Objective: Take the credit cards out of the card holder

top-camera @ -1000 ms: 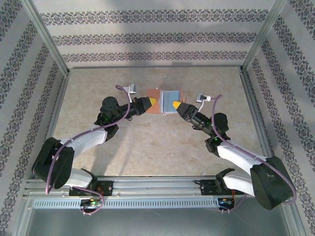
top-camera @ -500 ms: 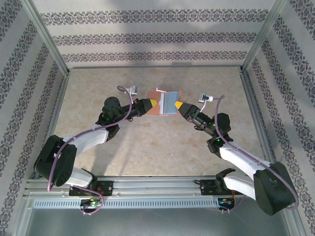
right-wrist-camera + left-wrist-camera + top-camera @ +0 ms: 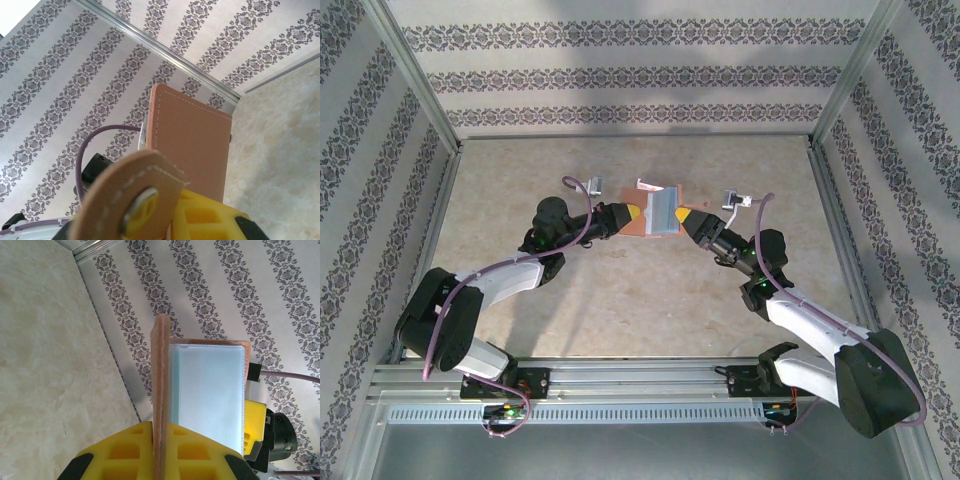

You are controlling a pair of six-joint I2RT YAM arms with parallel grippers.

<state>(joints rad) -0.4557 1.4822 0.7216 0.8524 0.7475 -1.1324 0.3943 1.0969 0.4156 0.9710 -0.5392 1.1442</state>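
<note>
The card holder (image 3: 660, 210) hangs open between both grippers above the table's far middle. My left gripper (image 3: 633, 212) is shut on its brown left panel, whose edge (image 3: 161, 390) runs down between the yellow fingers (image 3: 135, 450). The blue-grey inside panel (image 3: 210, 395) faces the left wrist camera. My right gripper (image 3: 680, 214) is shut on the brown right panel (image 3: 195, 145), with the brown snap tab (image 3: 135, 195) curling in front of the lens. I cannot tell any credit cards apart from the pockets; a pale strip (image 3: 645, 185) shows at the holder's far edge.
The beige marble-look table (image 3: 620, 290) stretches in front of the holder. Patterned walls with metal posts (image 3: 420, 90) close in the back and sides. A purple cable (image 3: 100, 137) loops from the left arm behind the holder.
My right gripper has closed from half open onto the holder's right panel. The holder is still held up open between the grippers. The left arm edged slightly down.
</note>
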